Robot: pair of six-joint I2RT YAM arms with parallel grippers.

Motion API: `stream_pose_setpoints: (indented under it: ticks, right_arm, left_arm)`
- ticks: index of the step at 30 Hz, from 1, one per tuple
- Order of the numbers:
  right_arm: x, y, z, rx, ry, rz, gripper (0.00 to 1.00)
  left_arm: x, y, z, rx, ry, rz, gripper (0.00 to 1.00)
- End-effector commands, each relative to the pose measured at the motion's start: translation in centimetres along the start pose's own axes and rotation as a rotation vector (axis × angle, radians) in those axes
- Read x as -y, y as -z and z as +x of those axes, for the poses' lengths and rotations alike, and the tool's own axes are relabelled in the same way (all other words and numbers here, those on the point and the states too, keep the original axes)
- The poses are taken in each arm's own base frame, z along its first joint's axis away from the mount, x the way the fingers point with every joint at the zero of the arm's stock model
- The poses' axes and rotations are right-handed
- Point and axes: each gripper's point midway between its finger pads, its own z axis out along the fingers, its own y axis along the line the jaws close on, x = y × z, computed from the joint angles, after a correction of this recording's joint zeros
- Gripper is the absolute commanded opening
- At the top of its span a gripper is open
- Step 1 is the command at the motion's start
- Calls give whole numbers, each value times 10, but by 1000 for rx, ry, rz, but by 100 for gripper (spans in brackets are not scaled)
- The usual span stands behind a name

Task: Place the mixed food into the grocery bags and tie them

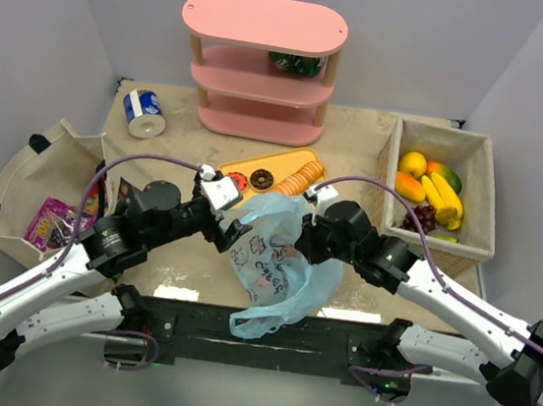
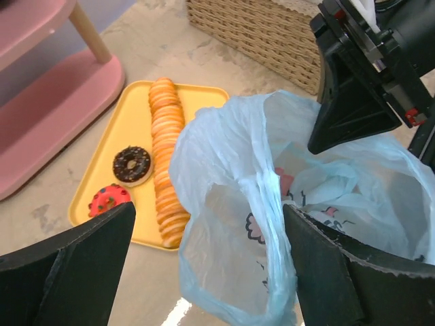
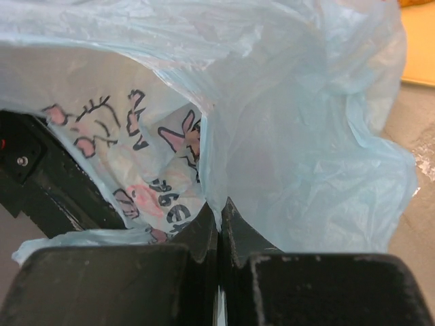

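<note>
One grocery bag (image 1: 270,257), thin light-blue plastic with cartoon prints, hangs between my two grippers at the table's middle. My right gripper (image 3: 219,212) is shut on a fold of the bag's rim (image 3: 285,136). My left gripper (image 2: 211,265) is open, and the bag's loop handle (image 2: 272,224) hangs between its fingers, close to the right one. A chocolate doughnut (image 2: 132,165) and a red doughnut (image 2: 109,199) lie on the yellow tray (image 2: 129,119). Bananas (image 1: 442,199) and other fruit sit in the wicker basket (image 1: 480,174). Snack packets (image 1: 51,221) lie in a cream cloth bin (image 1: 27,173) on the left.
A long sliced loaf (image 2: 165,156) lies on the tray beside the doughnuts. A blue-and-white paper roll lies at the back left. A pink three-tier shelf (image 1: 259,63) stands at the back with a dark item on its middle tier.
</note>
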Motion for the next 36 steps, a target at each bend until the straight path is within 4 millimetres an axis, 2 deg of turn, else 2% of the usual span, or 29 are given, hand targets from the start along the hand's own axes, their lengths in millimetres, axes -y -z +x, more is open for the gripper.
stream_pose_setpoints:
  ticks: [1,6,11,16,19,22,23,25,27,28,29,30,31,32,33,35,36]
  right_arm:
    - [-11,5,-13,12,37,-51,0]
    - [-10,3,-17,14,39,-42,0]
    - [-11,3,-24,20,42,-43,0]
    - [-10,0,-27,17,44,-35,0]
    - [-9,0,-28,19,42,-32,0]
    - [-11,2,-32,30,41,-40,0]
    - [-12,2,-33,29,41,-43,0]
    - [-16,6,-41,37,40,-49,24]
    - [-21,16,-59,72,41,-59,52]
    - [-23,23,-66,88,42,-65,75]
    - [-23,28,-74,110,41,-51,84]
    - [-20,41,-91,147,34,-19,91]
    - [-1,41,-102,172,22,93,99]
    - [8,43,-111,176,17,140,99]
    - [25,54,-132,201,-12,203,99]
    - [47,41,-146,177,-36,234,99]
    - [72,44,-166,222,-82,282,99]
  left_arm:
    - [-12,7,-16,80,-60,-56,93]
    - [17,-3,4,29,-64,101,80]
    - [21,-8,29,-52,-53,121,78]
    - [20,-4,35,-57,-38,104,78]
    - [17,0,40,-65,-26,81,72]
    - [20,1,42,-52,-17,93,41]
    - [21,0,39,-32,-9,96,18]
    - [24,-3,41,-29,17,104,1]
    - [21,-6,41,-33,56,76,0]
    - [20,-9,42,-43,67,72,0]
    - [20,-11,41,-45,75,68,0]
    - [18,-13,42,-55,80,56,0]
    - [18,-17,40,-68,116,48,0]
    - [16,-19,39,-73,126,42,0]
    - [15,-22,39,-82,149,30,0]
    - [13,-28,38,-100,194,6,0]
    - [13,-30,38,-102,210,5,0]
